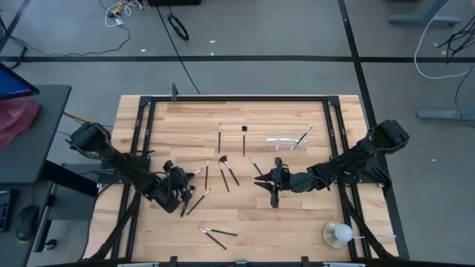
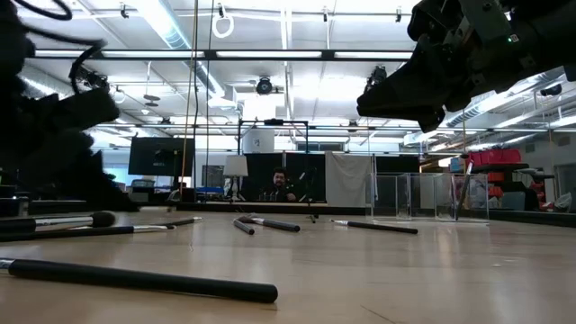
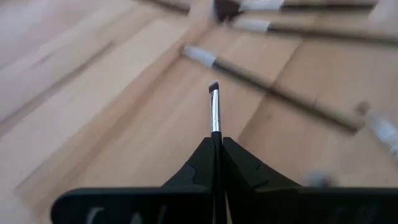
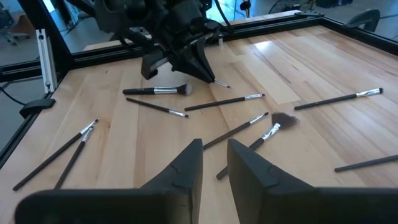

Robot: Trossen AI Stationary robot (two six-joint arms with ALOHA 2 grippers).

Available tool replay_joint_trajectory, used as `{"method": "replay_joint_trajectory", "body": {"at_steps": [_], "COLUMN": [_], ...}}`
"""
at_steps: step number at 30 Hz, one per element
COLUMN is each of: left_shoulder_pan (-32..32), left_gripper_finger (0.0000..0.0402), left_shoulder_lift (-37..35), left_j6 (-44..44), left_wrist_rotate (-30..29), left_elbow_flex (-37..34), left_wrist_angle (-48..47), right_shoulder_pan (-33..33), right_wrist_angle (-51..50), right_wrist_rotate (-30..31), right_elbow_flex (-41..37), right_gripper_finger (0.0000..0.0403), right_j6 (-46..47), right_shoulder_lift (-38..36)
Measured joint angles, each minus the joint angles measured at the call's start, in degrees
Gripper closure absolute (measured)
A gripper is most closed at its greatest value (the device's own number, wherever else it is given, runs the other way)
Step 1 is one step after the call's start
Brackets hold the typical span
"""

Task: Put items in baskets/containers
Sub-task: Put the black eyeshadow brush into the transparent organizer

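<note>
Thin dark-handled makeup brushes lie scattered flat on the wooden table (image 1: 297, 215), among them one (image 1: 220, 136) and another (image 1: 244, 139) at the back, and a pair (image 1: 215, 235) near the front. My left gripper (image 1: 187, 176) sits left of centre, shut on one thin brush (image 3: 214, 109) with a silver ferrule. My right gripper (image 4: 214, 165) hovers right of centre, mostly shut, with nothing between its fingers. The clear tray (image 1: 286, 141) stands at the back right, and a brush (image 1: 301, 138) leans in it. My left gripper pinches the thin brush between its two fingers, just behind the silver ferrule (image 3: 216, 129). The brush runs along the fingers, and its ferrule and dark tip (image 3: 213, 88) stick out past the fingertips. The fingers slant down from the table's left. The fingers hide the handle.
A round clear cup with a white ball (image 1: 338, 234) stands at the front right corner. A black frame (image 1: 237, 99) runs along the table's edges. A fluffy brush (image 4: 273, 124) and several loose ones lie between the two grippers. Bare wood shows at the front centre.
</note>
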Motion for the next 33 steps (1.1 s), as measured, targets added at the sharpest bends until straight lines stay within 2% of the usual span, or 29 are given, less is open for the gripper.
{"method": "replay_joint_trajectory", "body": {"at_steps": [3,7,12,16,19,22,25,29,33], "left_shoulder_pan": [1.3,3.3,6.3,8.3,9.6,10.4,10.5,10.2,10.1], "left_gripper_finger": [0.0385,0.0385,0.0385,0.0385,0.0385,0.0385,0.0385,0.0385,0.0381], "left_shoulder_lift": [0.0,0.0,-0.1,-0.1,-0.1,-0.1,-0.1,-0.1,0.4], "left_j6": [4.4,14.2,29.7,40.8,45.9,49.0,50.3,51.0,52.2], "left_wrist_rotate": [-1.3,-2.1,1.4,7.5,12.8,17.5,20.3,21.5,23.3], "left_elbow_flex": [1.3,2.6,3.8,4.2,4.1,4.2,4.4,6.1,7.9], "left_wrist_angle": [2.4,11.2,27.8,42.3,50.9,57.6,61.3,60.9,60.1], "right_shoulder_pan": [0.0,0.0,0.0,0.0,0.0,-0.5,-0.9,-1.1,-1.8], "right_wrist_angle": [0.0,0.3,4.8,17.8,30.8,39.2,42.2,43.1,42.9], "right_wrist_rotate": [0.0,-0.8,-3.1,-4.1,-4.5,-4.5,-4.4,-4.4,-4.4], "right_elbow_flex": [0.0,0.0,0.0,0.0,0.9,3.3,6.7,10.7,13.1], "right_gripper_finger": [0.0327,0.0319,0.0287,0.0253,0.0232,0.0219,0.0214,0.0213,0.0213], "right_j6": [0.0,0.1,0.2,-2.5,-5.7,-8.4,-11.9,-17.7,-19.6], "right_shoulder_lift": [0.0,0.4,5.8,14.7,21.1,25.3,26.9,26.2,24.8]}}
